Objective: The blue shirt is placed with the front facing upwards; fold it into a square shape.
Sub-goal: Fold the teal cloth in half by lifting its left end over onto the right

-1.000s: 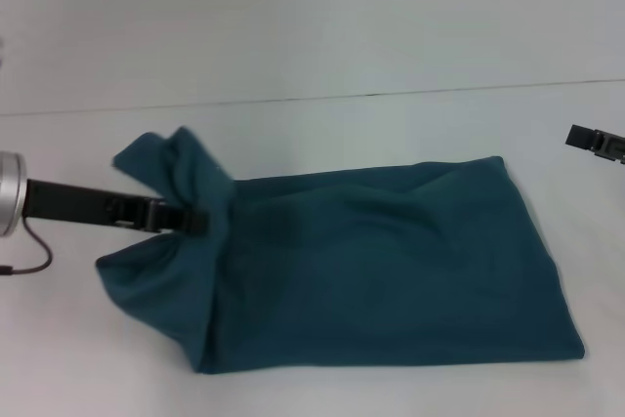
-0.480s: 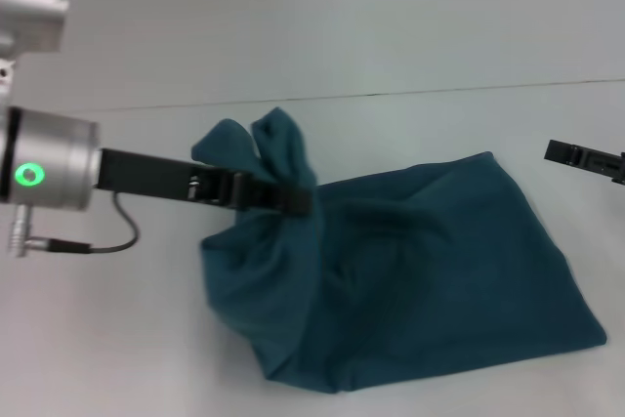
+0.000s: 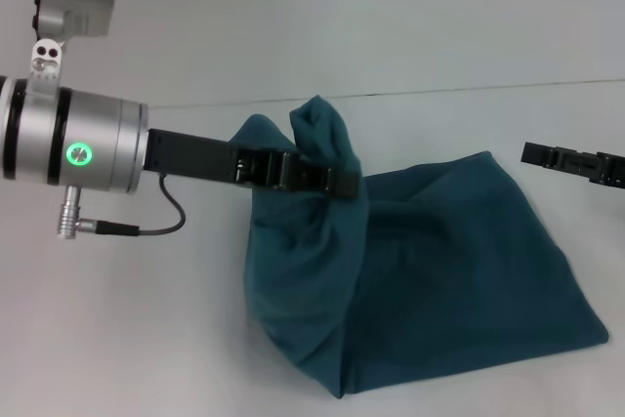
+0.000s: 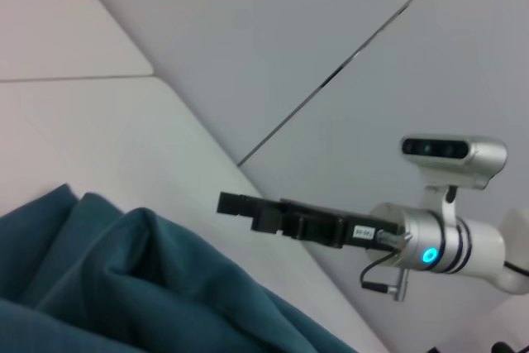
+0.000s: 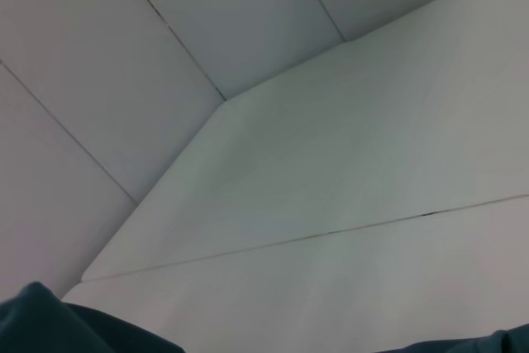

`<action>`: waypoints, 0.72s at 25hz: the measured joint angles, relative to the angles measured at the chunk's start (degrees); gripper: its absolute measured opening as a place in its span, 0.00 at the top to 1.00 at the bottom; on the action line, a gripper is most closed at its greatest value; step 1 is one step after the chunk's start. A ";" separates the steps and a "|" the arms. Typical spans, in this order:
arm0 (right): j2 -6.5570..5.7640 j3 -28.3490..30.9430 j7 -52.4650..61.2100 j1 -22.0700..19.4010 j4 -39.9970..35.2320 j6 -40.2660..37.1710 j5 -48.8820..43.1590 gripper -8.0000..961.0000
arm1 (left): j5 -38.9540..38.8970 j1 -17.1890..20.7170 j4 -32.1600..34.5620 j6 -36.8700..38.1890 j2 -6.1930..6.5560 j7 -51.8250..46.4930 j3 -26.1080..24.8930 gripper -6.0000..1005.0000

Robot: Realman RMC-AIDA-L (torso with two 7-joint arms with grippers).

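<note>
Shirt: the blue shirt (image 3: 439, 271) lay on the white table (image 3: 293, 26), its bulk flat toward the near right corner, plain cloth uppermost with no print in sight.
Lifted end: the end nearer the table's left edge was gathered into a bunch and raised off the surface, hanging in a loose curtain down to the near edge.
Left gripper: the left gripper (image 3: 337, 181) reached in from the left edge at about mid-depth, its jaws pinched on the bunched cloth; a knot of fabric stood up above the fingers.
Why held so: a high grip on one end let the cloth swing clear of the table, which looked meant to carry that end over the flat part for a fold toward the right.
Right gripper: the right gripper (image 3: 547, 156) hovered by the right edge, just beyond the shirt's far right corner and not touching it; I cannot tell whether its jaws were spread or closed.
Why parked there: judged to be standing by, out of the path of the fold.
Left wrist view: teal folds close below the camera, the other arm farther off.
Stage: mid-fold, the square not yet formed.
Risk: the bunched grip may lay down creased rather than flat.
</note>
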 joint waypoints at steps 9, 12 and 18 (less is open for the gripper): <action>-0.52 -0.11 -0.22 0.23 -0.27 -0.35 0.12 0.04 | -3.90 -1.40 -2.34 -2.84 -0.38 -0.82 0.57 0.94; -0.56 -0.21 -0.23 0.55 -0.27 -0.37 -0.02 0.04 | -4.68 -2.08 -3.59 -4.18 -0.51 -0.85 0.90 0.94; -0.61 -0.40 -0.32 0.60 -0.14 -0.39 -0.17 0.04 | -7.08 -2.34 -9.30 -9.93 -0.53 1.08 3.13 0.94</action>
